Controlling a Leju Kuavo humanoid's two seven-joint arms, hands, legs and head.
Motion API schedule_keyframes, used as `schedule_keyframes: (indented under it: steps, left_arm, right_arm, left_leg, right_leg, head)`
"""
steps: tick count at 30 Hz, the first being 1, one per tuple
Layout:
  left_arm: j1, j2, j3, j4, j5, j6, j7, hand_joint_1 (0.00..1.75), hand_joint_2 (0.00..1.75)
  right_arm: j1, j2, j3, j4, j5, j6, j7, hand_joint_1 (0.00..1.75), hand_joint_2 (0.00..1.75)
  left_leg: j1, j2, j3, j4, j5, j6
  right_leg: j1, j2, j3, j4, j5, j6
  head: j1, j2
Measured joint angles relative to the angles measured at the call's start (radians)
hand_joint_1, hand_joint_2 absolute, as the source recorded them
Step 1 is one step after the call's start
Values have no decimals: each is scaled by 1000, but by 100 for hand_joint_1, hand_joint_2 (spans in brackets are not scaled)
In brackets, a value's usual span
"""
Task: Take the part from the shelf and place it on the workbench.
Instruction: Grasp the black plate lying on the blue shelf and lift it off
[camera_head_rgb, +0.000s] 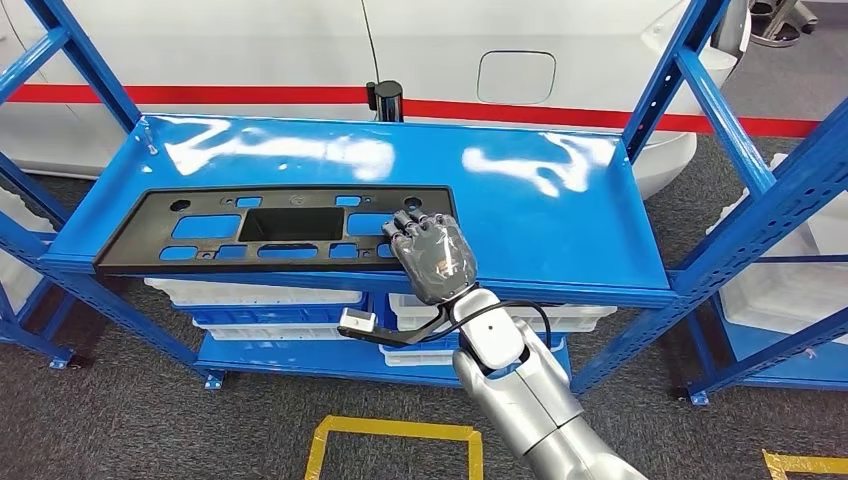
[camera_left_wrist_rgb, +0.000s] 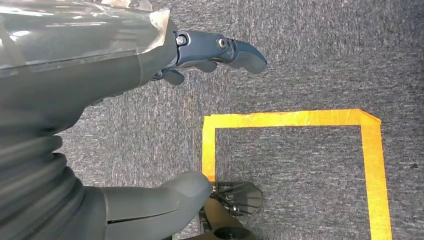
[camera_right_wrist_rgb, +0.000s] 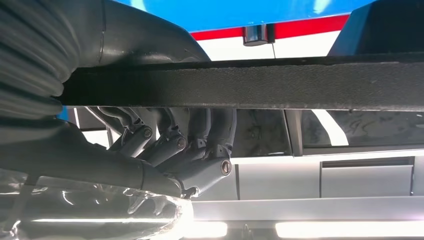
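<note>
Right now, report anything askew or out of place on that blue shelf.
The black part lies slightly skewed, its near edge overhanging the blue shelf front. The right hand grips its right end there. Nothing looks damaged or spilled.

The right hand (camera_head_rgb: 432, 255) covers the right end of the black part (camera_head_rgb: 270, 228) on the shelf (camera_head_rgb: 560, 215). Its fingers (camera_right_wrist_rgb: 200, 160) grip the part. The shelf's lower bins (camera_head_rgb: 260, 300) are partly hidden.

Shelf (camera_head_rgb: 560, 215) bare right of part (camera_head_rgb: 200, 225); uprights (camera_head_rgb: 690, 75) flank sides.
</note>
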Motion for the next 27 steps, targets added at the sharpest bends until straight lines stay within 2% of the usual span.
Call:
schedule_keyframes:
  steps: [1,3,4,5,6,7,8,9,10,11,13,15,16,18,19,20,21,22,23,24,25,26,27]
  left_arm:
    - [0,-1,0,0,-1,-1,0,0,175]
    - [0,-1,0,0,-2,-1,-1,0,175]
    - [0,-1,0,0,-2,-1,-1,0,175]
    - [0,-2,0,0,-2,-1,-1,0,175]
    - [0,-2,0,0,-2,-1,-1,0,175]
    - [0,-3,0,0,-2,-1,-1,0,175]
    - [0,-3,0,0,-2,-1,-1,0,175]
    - [-1,-4,0,0,-3,-1,-1,0,175]
    - [-1,-4,0,0,-4,-1,-1,0,175]
    - [-1,-4,0,0,-4,-1,-2,0,175]
    - [-1,-4,0,0,-6,0,-2,0,175]
    - [-1,-3,0,0,-7,1,-3,0,175]
    - [-1,-3,0,0,-7,1,-3,0,175]
    - [-1,-3,0,0,-7,2,-4,0,175]
    - [0,-3,0,0,-7,2,-4,0,175]
    - [0,-3,0,0,-8,3,-4,0,175]
    - [0,-3,0,0,-8,3,-4,0,175]
    - [-1,-3,0,0,-8,4,-4,0,175]
    - [-2,-3,0,0,-8,5,-4,0,175]
    - [-4,-2,0,0,-9,6,-4,0,175]
    - [-6,-1,0,0,-9,6,-4,0,175]
    - [-8,0,0,0,-9,7,-4,0,175]
    - [-9,0,0,0,-10,7,-4,0,175]
  right_arm:
    - [1,-2,0,-1,0,0,1,175,175]
    - [7,-8,0,-1,0,1,3,175,175]
    - [13,-11,0,-1,0,2,3,175,175]
    - [18,-15,0,-1,0,2,4,175,175]
    - [22,-18,0,-1,1,2,4,175,175]
    - [24,-21,0,-1,2,2,4,175,175]
    - [25,-22,0,-1,2,2,5,175,175]
    - [25,-22,0,-1,3,2,5,175,175]
    - [25,-22,0,-1,3,2,6,175,175]
    - [25,-22,0,-2,3,2,7,175,175]
    - [26,-23,0,-3,5,2,8,175,175]
    - [26,-22,0,-3,7,2,8,175,175]
    - [26,-21,0,-3,8,2,8,175,175]
    - [27,-20,0,-3,8,2,8,175,175]
    - [28,-20,0,-3,8,2,8,175,175]
    - [29,-20,0,-3,8,2,8,175,175]
    - [32,-20,0,-3,8,2,8,175,175]
    - [34,-20,0,-3,8,3,8,175,175]
    - [36,-20,0,-3,7,3,8,175,175]
    - [37,-20,0,-4,6,3,8,175,175]
    - [37,-19,-1,-6,6,3,8,175,175]
    - [37,-19,-1,-7,5,3,9,175,175]
    - [37,-19,-2,-9,5,3,9,175,175]
  left_leg:
    - [1,1,0,-3,4,3]
    - [-1,2,-5,-4,7,7]
    - [-1,2,-8,-2,7,7]
    - [-1,2,-12,1,8,6]
    - [-1,2,-15,5,7,6]
    - [0,1,-19,11,7,4]
    - [0,1,-23,18,5,1]
    - [-1,0,-30,25,3,-4]
    - [-3,0,-34,32,3,-11]
    - [-4,-1,-39,38,3,-17]
    - [-4,-3,-46,44,7,-28]
    - [2,-4,-59,62,-14,-39]
    - [5,-4,-72,92,-44,-44]
    - [9,-4,-114,204,-127,-54]
    - [10,-4,-133,263,-158,-57]
    - [11,-4,-141,301,-171,-58]
    - [11,-4,-132,306,-163,-57]
    - [11,-4,-103,273,-139,-53]
    - [10,-4,-58,210,-110,-47]
    - [8,-4,-11,138,-96,-40]
    - [5,-4,25,82,-87,-35]
    - [0,-5,47,47,-86,-30]
    - [-4,-4,52,33,-88,-27]
  right_leg:
    - [-1,-1,-16,39,-23,-6]
    - [-1,-1,-68,166,-83,-15]
    - [-2,-1,-92,227,-104,-15]
    - [-3,-1,-101,259,-111,-10]
    - [-5,-2,-90,249,-103,-2]
    - [-7,-2,-60,200,-82,8]
    - [-10,-4,-19,127,-63,16]
    - [-9,-3,19,66,-47,18]
    - [-8,-2,44,24,-37,17]
    - [-6,0,54,4,-36,11]
    - [-6,3,47,5,-31,-1]
    - [-12,2,38,3,-22,-18]
    - [-14,2,32,1,-15,-28]
    - [-11,0,16,1,-3,-43]
    - [-8,0,6,2,4,-47]
    - [-5,0,-3,2,10,-49]
    - [-3,0,-12,3,17,-49]
    - [-1,0,-20,3,24,-47]
    - [1,1,-26,3,31,-46]
    - [3,1,-32,2,38,-43]
    - [4,1,-34,1,44,-38]
    - [4,1,-35,0,50,-32]
    - [3,0,-35,-2,56,-25]
  head:
    - [1,0]
    - [3,0]
    - [4,0]
    - [4,0]
    - [5,0]
    - [6,0]
    - [7,0]
    - [7,0]
    - [7,0]
    - [7,0]
    - [5,0]
    - [1,0]
    - [-2,0]
    - [-6,0]
    - [-7,0]
    - [-7,0]
    - [-7,0]
    - [-7,0]
    - [-7,0]
    - [-7,0]
    - [-6,0]
    - [-5,0]
    - [-6,0]
